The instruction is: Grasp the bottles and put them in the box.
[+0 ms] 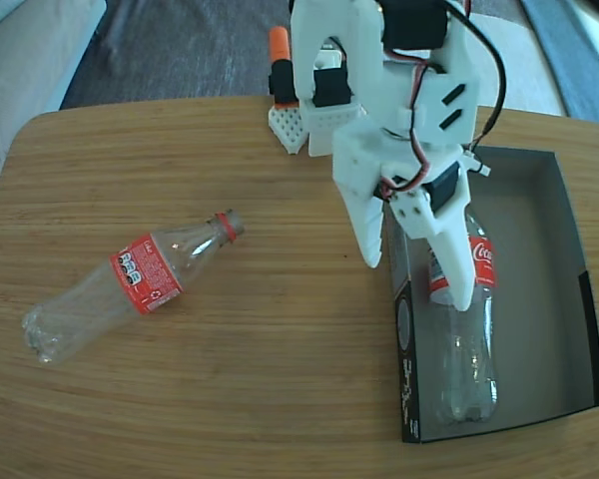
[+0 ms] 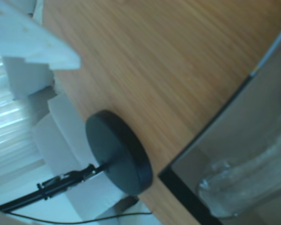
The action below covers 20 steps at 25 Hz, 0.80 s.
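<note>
Clear plastic, one bottle [image 1: 467,344] lies in the box [image 1: 569,239] directly beneath the gripper [image 1: 419,267], whose fingers look spread wide and empty. Second bottle [image 1: 130,284] waits far left on the tabletop [image 1: 280,379]. Swinging away low could snag the box wall.

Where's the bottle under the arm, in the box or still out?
In. The bottle lies flat inside the box, along its left wall in the fixed view; the gripper hovers above it.

We saw a wooden worktop [image 1: 260,379], a grey sofa edge [image 1: 20,50] beyond it, and, in the wrist view, a black round stand base [image 2: 117,152].
</note>
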### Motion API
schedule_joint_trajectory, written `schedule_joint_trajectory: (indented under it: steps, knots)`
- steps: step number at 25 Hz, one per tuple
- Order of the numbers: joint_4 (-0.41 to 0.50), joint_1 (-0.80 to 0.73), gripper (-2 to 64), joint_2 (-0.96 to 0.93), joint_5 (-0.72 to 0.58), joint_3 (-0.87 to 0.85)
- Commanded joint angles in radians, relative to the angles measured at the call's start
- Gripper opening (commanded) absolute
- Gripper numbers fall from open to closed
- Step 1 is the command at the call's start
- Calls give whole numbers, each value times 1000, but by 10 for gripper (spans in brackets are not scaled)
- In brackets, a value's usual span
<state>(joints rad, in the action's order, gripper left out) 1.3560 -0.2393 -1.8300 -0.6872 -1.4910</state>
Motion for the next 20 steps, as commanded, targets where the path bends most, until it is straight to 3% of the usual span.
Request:
schedule_joint_trajectory:
  steps: [1,20]
  knots:
    - [-17,57,478,-43,-5,8]
    - [2,693,472,-29,-8,-35]
